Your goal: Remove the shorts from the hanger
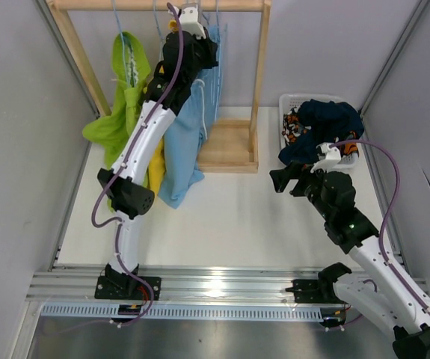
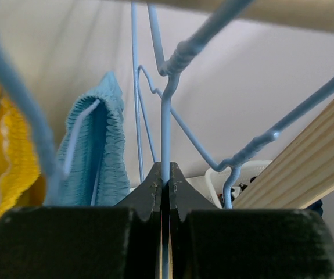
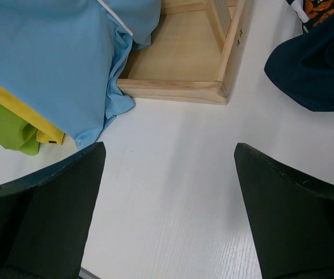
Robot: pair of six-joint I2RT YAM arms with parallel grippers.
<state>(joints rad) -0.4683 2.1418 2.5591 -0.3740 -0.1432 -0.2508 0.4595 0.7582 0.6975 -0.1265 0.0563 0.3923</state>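
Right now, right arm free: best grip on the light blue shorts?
I'd grip the low hem of the light blue shorts, where the cloth hangs loose beside the wooden rack's base, coming in from the right with the open right gripper. That edge faces that arm; the waistband is up high, crowded by the left gripper shut on a hanger.

- Top view: high behind the arm bases, looking down over the whole table [image 1: 229, 217], with the wooden rack [image 1: 259, 75] far left and the basket [image 1: 304, 97] far right.
- Left wrist view: very near, up by the rack's rail, facing roughly level past a blue wire hanger [image 2: 165, 116].
- Right wrist view: low over the table, facing down at the rack's base.
- All three share the light blue shorts [image 1: 185, 142].
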